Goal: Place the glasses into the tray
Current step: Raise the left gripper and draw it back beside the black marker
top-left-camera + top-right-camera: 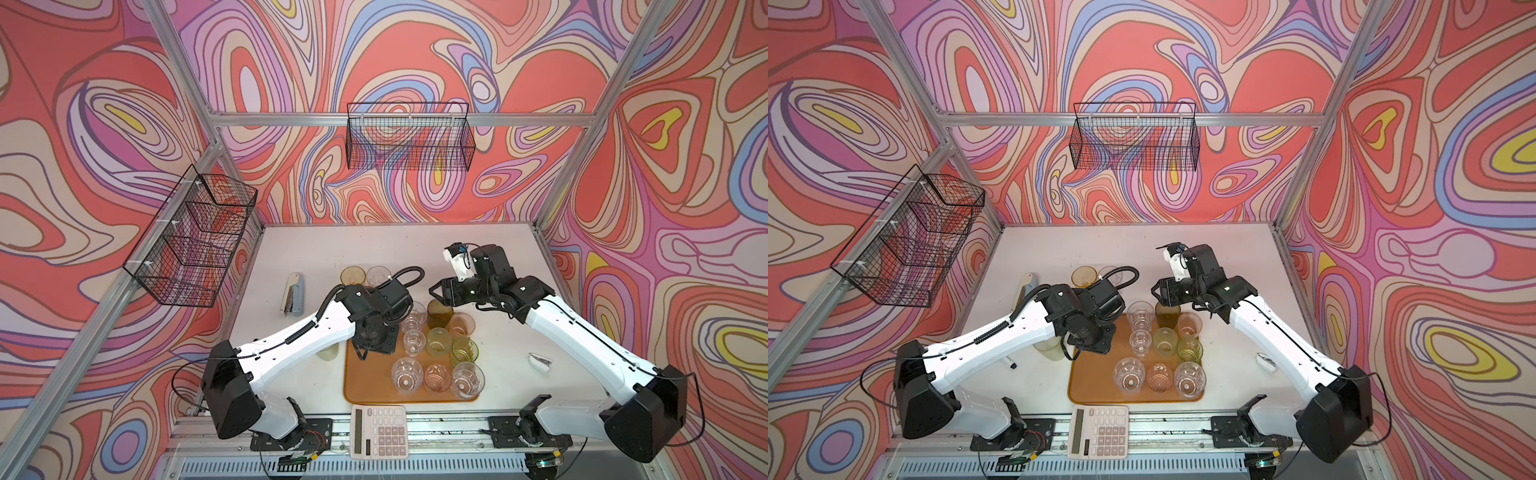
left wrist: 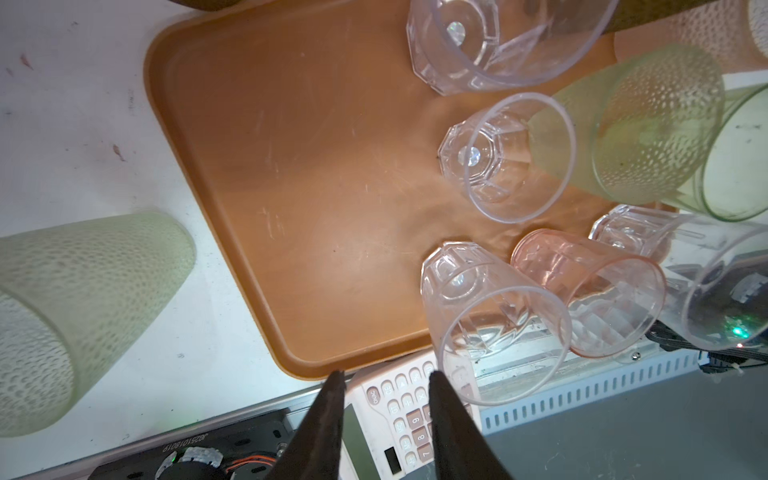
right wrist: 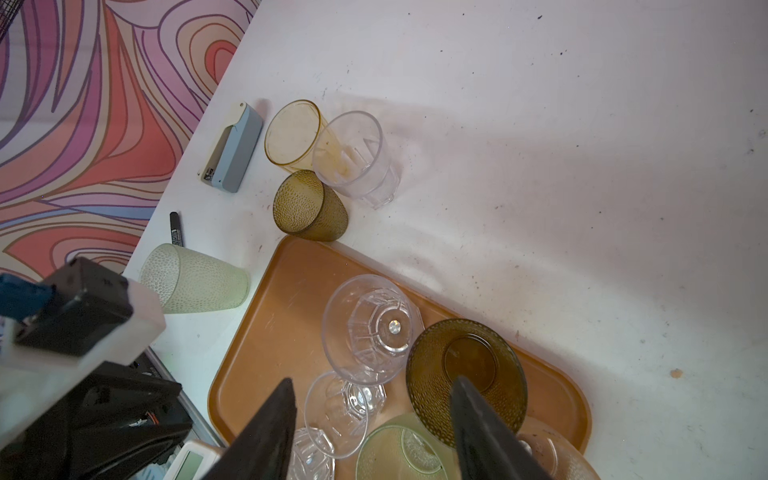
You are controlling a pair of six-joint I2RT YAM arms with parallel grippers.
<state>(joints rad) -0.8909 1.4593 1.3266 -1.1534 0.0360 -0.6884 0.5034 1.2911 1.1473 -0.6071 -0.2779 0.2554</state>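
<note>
Your left gripper (image 2: 386,378) is hanging part-open and empty over the tray (image 2: 249,166) at the worktop's front edge, so swinging for the pale green glass (image 2: 83,311) just off its left rim is leading away from the clear glasses. Your right gripper (image 3: 372,380) is part-open, holding nothing, above the olive-brown glass (image 3: 465,374) on the tray's far edge; dipping is risking toppling it.

Bright even light, soft shadows on table (image 3: 540,166), wide-angle bending at edges, close jaws blurred
</note>
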